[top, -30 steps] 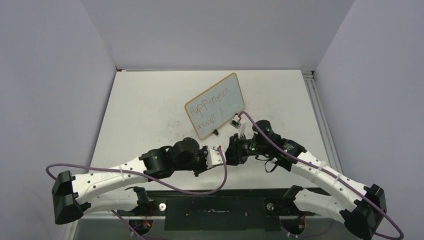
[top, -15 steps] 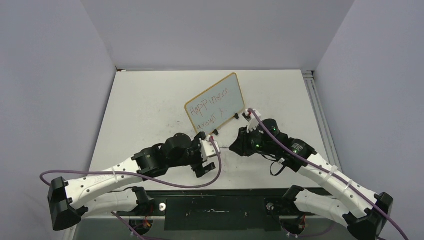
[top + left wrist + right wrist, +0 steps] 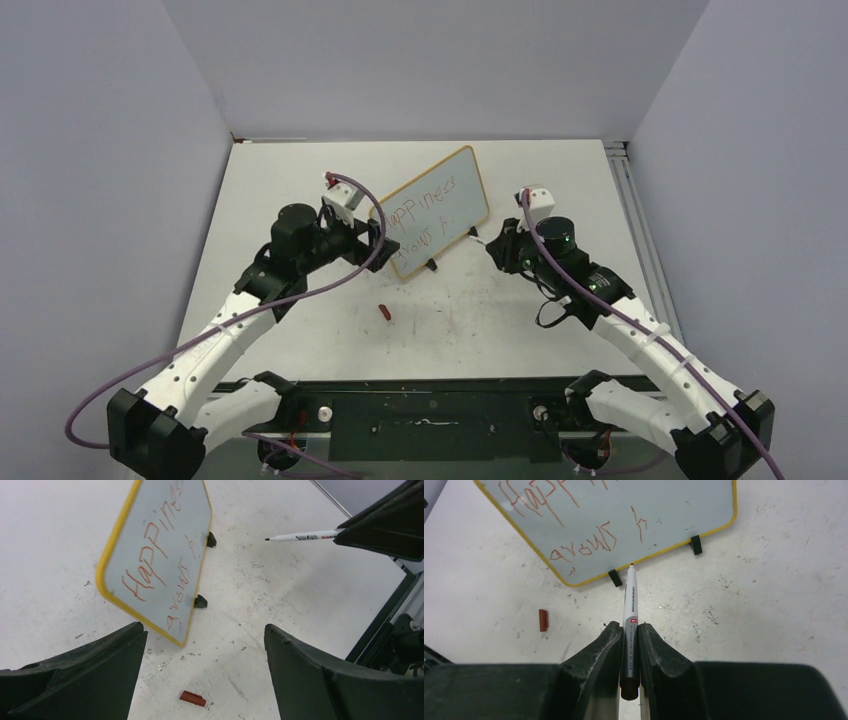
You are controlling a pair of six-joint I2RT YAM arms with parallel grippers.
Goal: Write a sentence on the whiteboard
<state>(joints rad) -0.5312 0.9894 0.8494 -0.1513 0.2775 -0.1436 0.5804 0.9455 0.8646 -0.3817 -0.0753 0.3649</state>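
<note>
While right pincer (image 3: 630, 630) grips marker (image 3: 630, 597), left pincer (image 3: 204, 630) wide; whiteboard (image 3: 689, 505) bears red sentence (image 3: 584, 544).

A small red piece (image 3: 385, 311), perhaps a pen cap, lies on the scuffed tabletop (image 3: 290, 190)

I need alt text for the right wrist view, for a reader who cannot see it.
The right gripper is shut on a white marker whose tip points toward the lower edge of the whiteboard, which carries red handwriting. A small red piece lies on the table at the picture's left.
</note>
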